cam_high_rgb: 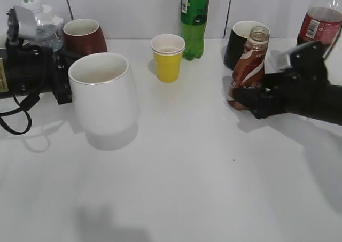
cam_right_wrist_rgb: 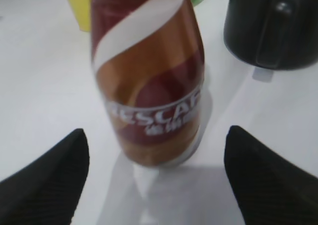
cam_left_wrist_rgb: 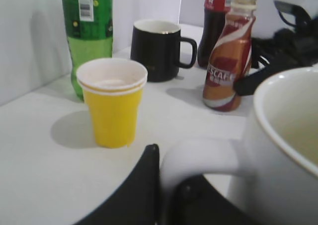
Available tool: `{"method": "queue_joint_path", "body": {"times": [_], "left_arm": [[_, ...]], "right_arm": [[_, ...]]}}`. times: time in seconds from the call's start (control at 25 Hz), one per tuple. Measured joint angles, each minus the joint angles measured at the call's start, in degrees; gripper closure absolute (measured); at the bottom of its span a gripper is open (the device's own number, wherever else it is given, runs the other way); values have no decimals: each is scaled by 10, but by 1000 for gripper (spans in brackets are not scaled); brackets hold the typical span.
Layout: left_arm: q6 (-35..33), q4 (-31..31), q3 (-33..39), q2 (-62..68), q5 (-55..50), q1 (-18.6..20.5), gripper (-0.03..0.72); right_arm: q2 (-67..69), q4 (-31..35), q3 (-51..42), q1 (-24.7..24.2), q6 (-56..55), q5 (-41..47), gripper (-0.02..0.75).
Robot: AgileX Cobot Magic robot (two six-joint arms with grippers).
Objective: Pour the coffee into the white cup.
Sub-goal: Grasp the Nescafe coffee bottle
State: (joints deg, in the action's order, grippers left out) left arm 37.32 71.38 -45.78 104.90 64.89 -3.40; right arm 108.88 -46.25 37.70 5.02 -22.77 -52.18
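Observation:
The white cup is a large plain mug at the left, and its handle is pinched between my left gripper's black fingers. The cup's inside looks empty. The coffee bottle is curvy and brown with white swirls and has no cap. It stands upright on the table at the right and also shows in the left wrist view. My right gripper is open, with a finger on either side of the bottle's lower part and a gap on both sides.
A yellow paper cup, a green bottle and a black mug stand along the back. A cola bottle is at the far right. A dark red mug and a clear bottle are behind the white cup.

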Motion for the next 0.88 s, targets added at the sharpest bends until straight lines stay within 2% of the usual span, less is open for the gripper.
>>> {"method": "queue_joint_path", "body": {"times": [0.24,0.32,0.52,0.88], "left_arm": [[0,10,0,0,-14,0,653],[0,10,0,0,-14,0,653],[0,11,0,0,-15,0,653],[0,11,0,0,-16,-1,653]], "right_arm": [[39,15,52,52,0,19,75],[42,34,52,54,1,21,89],[42,51,52,54,1,21,199],[42,60,53,54,1,21,199]]}}
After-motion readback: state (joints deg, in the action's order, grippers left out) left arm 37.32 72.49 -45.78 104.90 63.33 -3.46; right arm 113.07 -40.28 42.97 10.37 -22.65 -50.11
